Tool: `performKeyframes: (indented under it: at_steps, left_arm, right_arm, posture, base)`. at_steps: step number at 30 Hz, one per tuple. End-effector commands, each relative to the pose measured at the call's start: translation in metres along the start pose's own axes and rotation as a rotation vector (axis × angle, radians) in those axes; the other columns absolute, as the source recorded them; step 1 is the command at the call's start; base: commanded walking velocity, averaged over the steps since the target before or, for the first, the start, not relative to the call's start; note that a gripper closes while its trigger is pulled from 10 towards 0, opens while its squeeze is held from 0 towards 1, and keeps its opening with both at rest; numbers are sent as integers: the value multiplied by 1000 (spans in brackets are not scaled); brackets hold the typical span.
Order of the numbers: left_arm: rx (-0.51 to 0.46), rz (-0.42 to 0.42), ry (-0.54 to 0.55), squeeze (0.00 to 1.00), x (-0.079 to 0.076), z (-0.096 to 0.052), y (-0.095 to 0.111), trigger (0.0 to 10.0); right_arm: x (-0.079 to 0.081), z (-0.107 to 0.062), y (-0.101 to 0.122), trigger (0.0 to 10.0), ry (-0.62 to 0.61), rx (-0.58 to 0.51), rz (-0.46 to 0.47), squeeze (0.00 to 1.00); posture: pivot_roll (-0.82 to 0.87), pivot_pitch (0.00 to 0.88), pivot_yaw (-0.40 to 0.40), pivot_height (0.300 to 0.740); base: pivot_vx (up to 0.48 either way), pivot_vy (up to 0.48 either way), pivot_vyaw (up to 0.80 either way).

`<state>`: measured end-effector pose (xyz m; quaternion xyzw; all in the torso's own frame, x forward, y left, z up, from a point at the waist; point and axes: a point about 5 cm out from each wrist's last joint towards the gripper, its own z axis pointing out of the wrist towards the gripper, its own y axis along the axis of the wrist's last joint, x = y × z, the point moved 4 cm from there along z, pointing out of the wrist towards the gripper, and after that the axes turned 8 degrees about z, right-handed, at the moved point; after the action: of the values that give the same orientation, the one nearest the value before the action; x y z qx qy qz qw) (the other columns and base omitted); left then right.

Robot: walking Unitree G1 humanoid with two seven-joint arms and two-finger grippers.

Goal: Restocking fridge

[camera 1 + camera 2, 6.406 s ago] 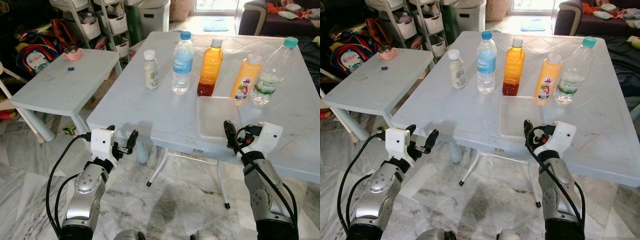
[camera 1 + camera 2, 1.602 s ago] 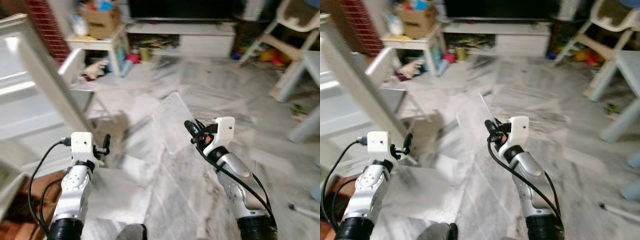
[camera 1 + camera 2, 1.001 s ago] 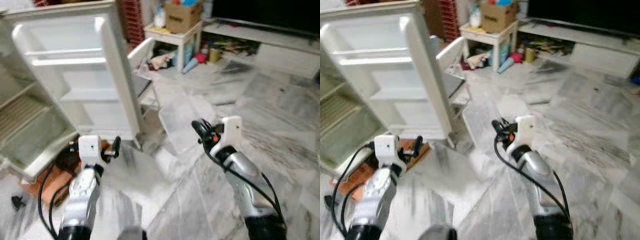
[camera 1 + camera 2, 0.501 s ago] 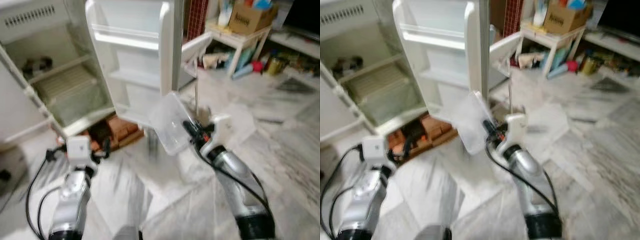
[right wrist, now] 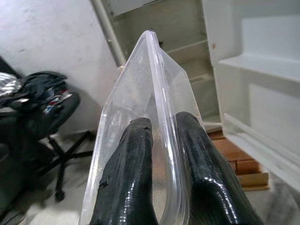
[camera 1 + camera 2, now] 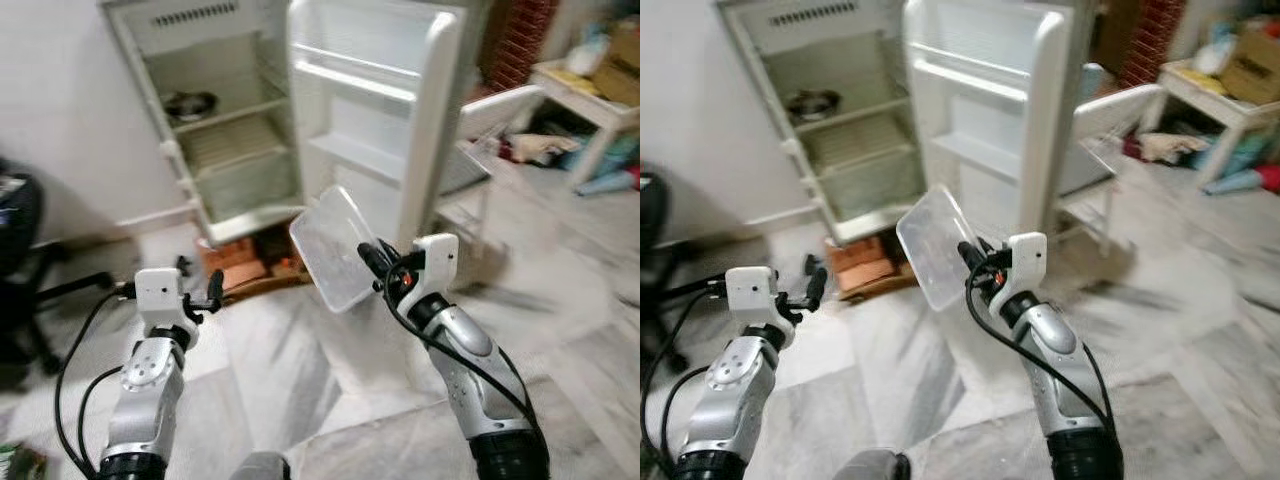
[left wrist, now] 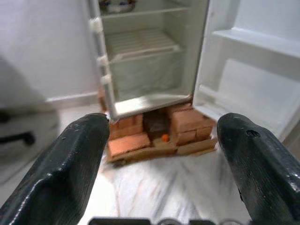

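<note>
Clear plastic tray (image 6: 333, 247) is pinched by the right gripper (image 6: 372, 262) before the open fridge (image 6: 230, 110); the left gripper (image 7: 161, 140) is spread wide.

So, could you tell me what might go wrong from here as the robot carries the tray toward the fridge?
1. The right gripper pinches the clear tray only at one rim, with the tray tilted up; it may slip or twist loose.
2. The open fridge door stands just beyond the tray, so a forward step could knock the tray against it.
3. The fridge rests on bricks; a hard bump might shift it.
</note>
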<state>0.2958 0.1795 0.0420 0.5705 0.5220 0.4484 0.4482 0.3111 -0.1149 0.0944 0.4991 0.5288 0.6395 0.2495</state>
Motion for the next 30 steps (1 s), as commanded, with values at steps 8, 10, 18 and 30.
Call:
performKeyframes:
  at_steps: [8, 10, 18, 30]
  left_arm:
    - [-18, 12, -21, 0, 1, 0, 5, 10000]
    - [-19, 14, -24, 0, 1, 0, 5, 10000]
    - [-33, 33, -43, 0, -2, 1, 9, 10000]
    - [-50, 40, -87, 0, -10, 3, 13, 10000]
  right_arm:
    - [3, 3, 5, 10000, 6, -15, 9, 0]
    - [3, 3, 5, 10000, 6, -15, 8, 0]
    - [4, 3, 9, 10000, 18, -22, -17, 0]
    - [10, 5, 15, 10000, 35, -34, -46, 0]
  posture:
    - [-12, 0, 61, 740]
    - [-11, 0, 62, 740]
    - [-2, 0, 67, 740]
    - [-3, 0, 66, 740]
  base:
    - [0, 411, 0]
    - [240, 416, 0]
    - [190, 410, 0]
    - [373, 300, 631]
